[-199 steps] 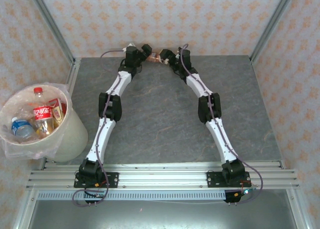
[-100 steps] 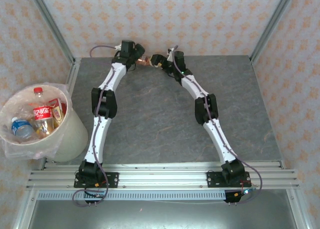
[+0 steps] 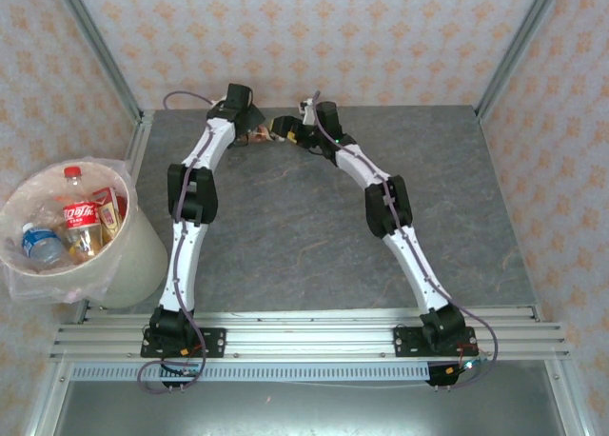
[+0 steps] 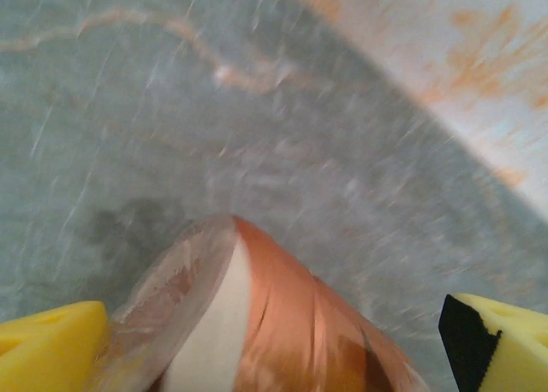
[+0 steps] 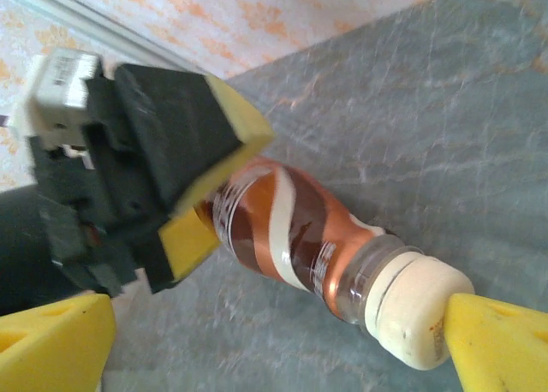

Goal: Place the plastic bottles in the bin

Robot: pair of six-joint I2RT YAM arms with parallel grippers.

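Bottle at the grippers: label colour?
The bottle label is orange-brown with a white swirl; cap cream. Right wrist view shows it best.

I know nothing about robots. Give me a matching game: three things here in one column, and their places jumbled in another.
1. brown-and-white bottle
2. red-labelled bottle
3. bin

A. beside the left edge of the table
B. inside the bin
C. at the table's far edge, held in the left gripper

Pairs: 1-C, 2-B, 3-A
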